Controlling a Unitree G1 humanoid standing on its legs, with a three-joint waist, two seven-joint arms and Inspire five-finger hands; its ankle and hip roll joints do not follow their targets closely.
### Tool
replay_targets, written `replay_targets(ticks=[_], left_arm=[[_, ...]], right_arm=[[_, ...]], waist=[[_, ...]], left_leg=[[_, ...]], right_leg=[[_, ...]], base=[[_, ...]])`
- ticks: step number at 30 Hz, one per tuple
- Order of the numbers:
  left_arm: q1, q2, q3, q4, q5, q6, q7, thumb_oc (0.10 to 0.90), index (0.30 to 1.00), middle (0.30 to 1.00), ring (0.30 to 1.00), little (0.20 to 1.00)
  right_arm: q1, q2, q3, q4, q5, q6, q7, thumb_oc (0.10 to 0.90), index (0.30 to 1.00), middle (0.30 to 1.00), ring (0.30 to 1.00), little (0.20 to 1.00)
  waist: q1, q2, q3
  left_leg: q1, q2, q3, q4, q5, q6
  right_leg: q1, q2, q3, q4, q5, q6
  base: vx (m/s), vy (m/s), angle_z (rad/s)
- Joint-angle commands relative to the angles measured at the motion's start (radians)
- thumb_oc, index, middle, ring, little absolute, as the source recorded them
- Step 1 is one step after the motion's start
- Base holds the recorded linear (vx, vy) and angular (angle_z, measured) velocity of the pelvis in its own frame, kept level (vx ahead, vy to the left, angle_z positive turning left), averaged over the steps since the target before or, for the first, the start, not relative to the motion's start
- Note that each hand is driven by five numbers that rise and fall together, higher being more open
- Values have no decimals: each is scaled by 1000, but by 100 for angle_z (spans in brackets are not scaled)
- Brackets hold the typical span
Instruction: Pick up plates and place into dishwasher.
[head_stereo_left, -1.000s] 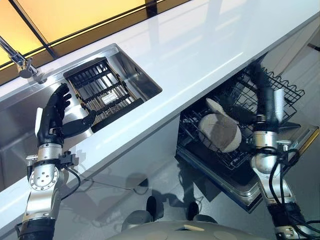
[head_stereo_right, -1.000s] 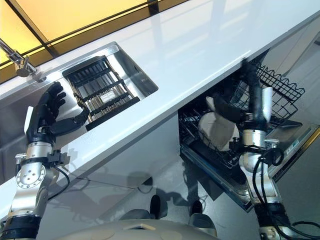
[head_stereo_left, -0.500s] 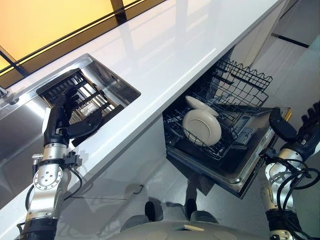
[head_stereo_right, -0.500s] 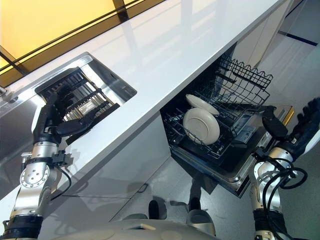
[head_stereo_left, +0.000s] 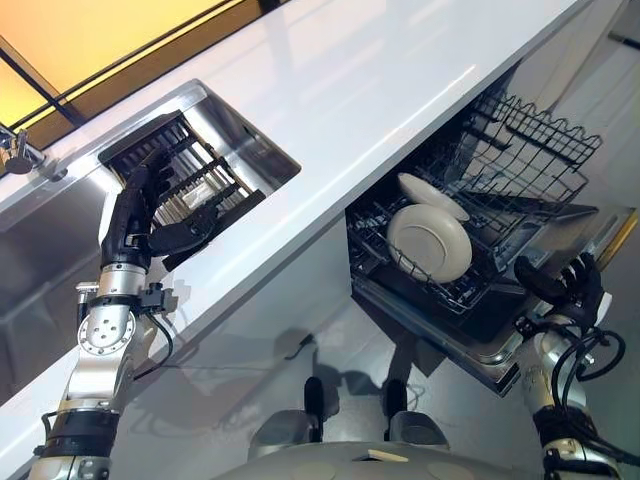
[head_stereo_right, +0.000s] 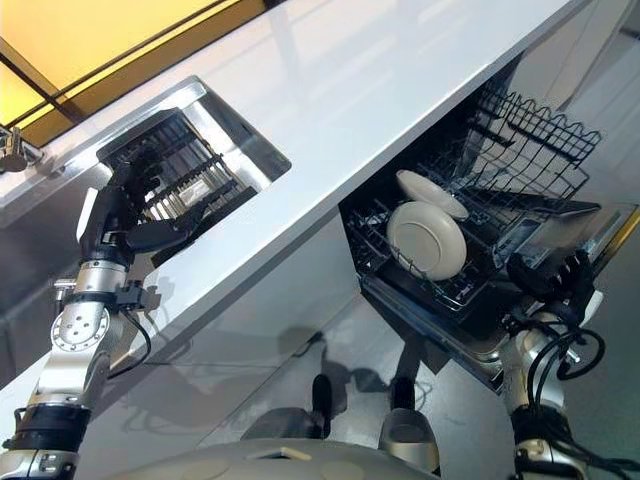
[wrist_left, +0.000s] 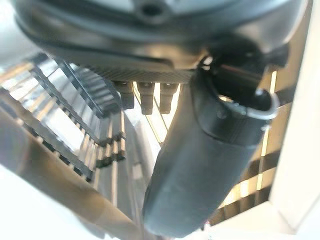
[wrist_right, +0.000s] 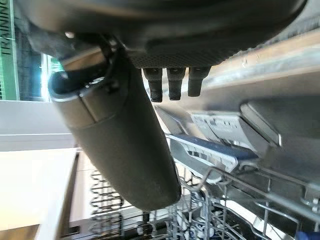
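Observation:
Two cream plates stand upright in the dishwasher's lower rack (head_stereo_left: 372, 228): a large round plate (head_stereo_left: 430, 242) in front and a second plate (head_stereo_left: 432, 196) behind it. My right hand (head_stereo_left: 572, 285) hangs open and holds nothing, low beside the open dishwasher door (head_stereo_left: 478, 350), well clear of the plates. Its wrist view looks past the thumb (wrist_right: 120, 145) into the wire rack. My left hand (head_stereo_left: 135, 215) is open over the black dish rack (head_stereo_left: 205, 170) in the steel sink, thumb out to the side, with nothing in it.
A white countertop (head_stereo_left: 400, 70) runs between the sink (head_stereo_left: 40, 250) and the dishwasher. A faucet (head_stereo_left: 15, 152) stands at the sink's far left. The dishwasher's upper wire basket (head_stereo_left: 540, 140) juts out above the plates. Grey floor lies below the door.
My right hand has drawn back from the plates in the lower rack and dropped to the door's edge. My left hand has edged over the sink rack. The camera has also shifted.

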Motion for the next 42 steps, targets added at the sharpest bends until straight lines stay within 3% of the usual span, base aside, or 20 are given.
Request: replay_targets(ticks=[1, 6, 11, 19, 26, 30, 35, 42], left_arm=[[-111, 109, 29, -21, -37, -89, 51, 800, 900, 900, 900, 900], [-112, 119, 28, -16, -43, -80, 51, 800, 900, 900, 900, 900], [-120, 130, 23, -18, -47, -72, 50, 800, 900, 900, 900, 900], [-119, 143, 33, -6, -46, -72, 35, 800, 900, 900, 900, 900], [-123, 146, 28, 4, -44, -68, 37, 800, 900, 900, 900, 900], [-128, 142, 18, 6, -43, -64, 42, 800, 900, 900, 900, 900], [-132, 136, 10, 2, -35, -57, 48, 800, 900, 900, 900, 900], [-152, 139, -18, -7, -25, -47, 55, 800, 900, 900, 900, 900]], right_arm=[[-101, -111, -4, -21, 13, -45, 2, 800, 900, 900, 900, 900], [-127, -127, 4, 69, 82, -1, 46, 800, 900, 900, 900, 900], [-162, -143, 15, 154, 209, 59, 161, 800, 900, 900, 900, 900], [-201, -140, 9, 161, 420, 13, 431, 800, 900, 900, 900, 900], [-225, -148, 21, 108, 376, -66, 508, 800, 900, 900, 900, 900], [-264, -155, 61, 29, 271, -121, 498, 800, 900, 900, 900, 900], [-317, -149, 124, -58, 235, -104, 525, 800, 900, 900, 900, 900], [-473, -153, 242, -56, 193, -47, 553, 800, 900, 900, 900, 900]], waist=[[27, -19, -28], [40, -10, -24], [56, -4, -16], [73, -11, -3], [78, -19, 0], [87, -31, 3], [106, -51, 4], [167, -83, -4]], left_leg=[[-45, -67, 40, 136, -147, 30], [-49, -66, 27, 126, -135, 21], [-59, -67, 10, 136, -132, 16], [-71, -70, -6, 150, -134, 18], [-66, -68, -12, 140, -130, 18], [-69, -70, -18, 150, -136, 21], [-71, -76, -33, 164, -144, 27], [-79, -89, -65, 189, -149, 32]], right_leg=[[-110, 32, -49, 296, -222, -48], [-107, 26, -69, 293, -226, -55], [-111, 20, -78, 303, -230, -62], [-117, 16, -87, 313, -230, -64], [-109, 14, -92, 303, -226, -60], [-105, 12, -96, 299, -224, -59], [-93, 11, -102, 288, -218, -61], [-67, 12, -126, 260, -204, -63]], base=[[4, -31, 28], [13, -7, 18], [11, -2, 15], [5, -5, 2], [15, 7, 2], [45, 30, 7], [66, 37, 1], [86, 59, 9]])
